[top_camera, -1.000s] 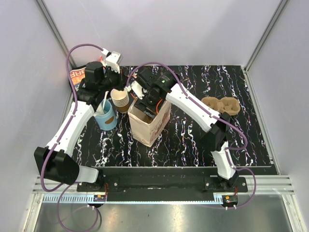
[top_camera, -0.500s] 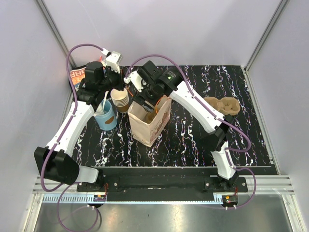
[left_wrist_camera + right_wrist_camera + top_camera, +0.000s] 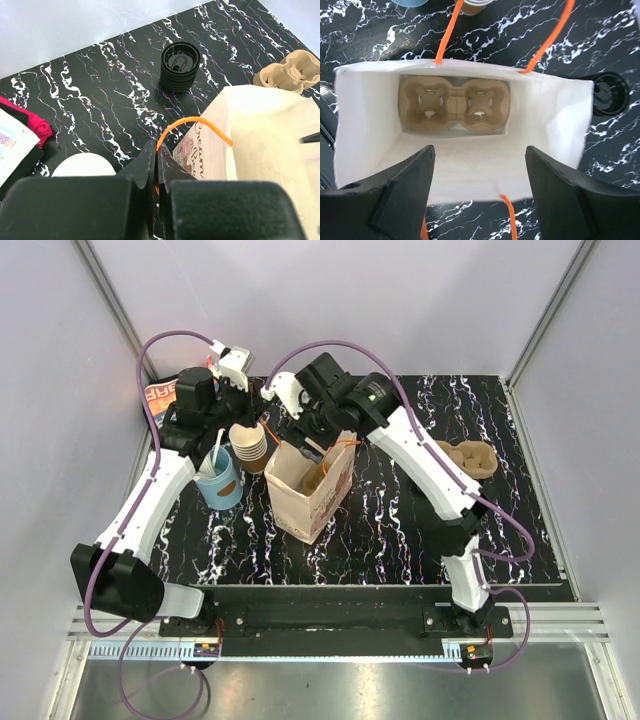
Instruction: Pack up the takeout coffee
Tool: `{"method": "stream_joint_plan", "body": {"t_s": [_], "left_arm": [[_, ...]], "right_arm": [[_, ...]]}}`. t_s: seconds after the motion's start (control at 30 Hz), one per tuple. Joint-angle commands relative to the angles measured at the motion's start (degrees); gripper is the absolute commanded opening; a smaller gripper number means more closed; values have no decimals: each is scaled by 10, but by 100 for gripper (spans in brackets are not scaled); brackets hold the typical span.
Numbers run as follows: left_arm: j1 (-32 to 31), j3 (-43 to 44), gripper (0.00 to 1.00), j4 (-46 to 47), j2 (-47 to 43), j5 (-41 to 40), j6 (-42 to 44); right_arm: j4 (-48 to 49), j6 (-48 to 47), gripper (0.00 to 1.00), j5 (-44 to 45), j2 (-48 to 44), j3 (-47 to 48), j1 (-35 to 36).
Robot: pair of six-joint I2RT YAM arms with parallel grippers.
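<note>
The takeout coffee with its black lid shows in no view. The paper bag (image 3: 305, 490) stands open mid-table, with a two-hole brown cup tray (image 3: 454, 102) lying on its bottom, both holes bare. My left gripper (image 3: 255, 398) is shut on the bag's orange handle (image 3: 192, 122) at the bag's back left corner; in the left wrist view (image 3: 156, 147) the cord runs between its closed fingers. My right gripper (image 3: 315, 435) hovers open and empty just above the bag's mouth, its fingers wide apart in the right wrist view (image 3: 479, 148).
A stack of lidless brown cups (image 3: 248, 445) and a blue cup with white sticks (image 3: 220, 480) stand left of the bag. A stack of black lids (image 3: 180, 65) sits behind the bag. A second cup tray (image 3: 460, 458) lies at the right. A red packet (image 3: 160, 392) lies at the back left.
My right gripper has lifted out of the bag and drawn back, open and empty. The left gripper has kept its hold on the handle.
</note>
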Motion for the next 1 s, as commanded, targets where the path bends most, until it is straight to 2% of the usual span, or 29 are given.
{"method": "stream_joint_plan", "body": {"t_s": [0.0, 0.63, 0.97], "left_arm": [[1, 6, 0, 35, -18, -5, -5], [1, 6, 0, 36, -23, -2, -8], [1, 17, 1, 29, -19, 6, -3]], "right_arm": [[-9, -25, 79, 4, -61, 20, -3], [14, -53, 79, -21, -147, -17, -2], [32, -111, 77, -52, -235, -102, -14]]}}
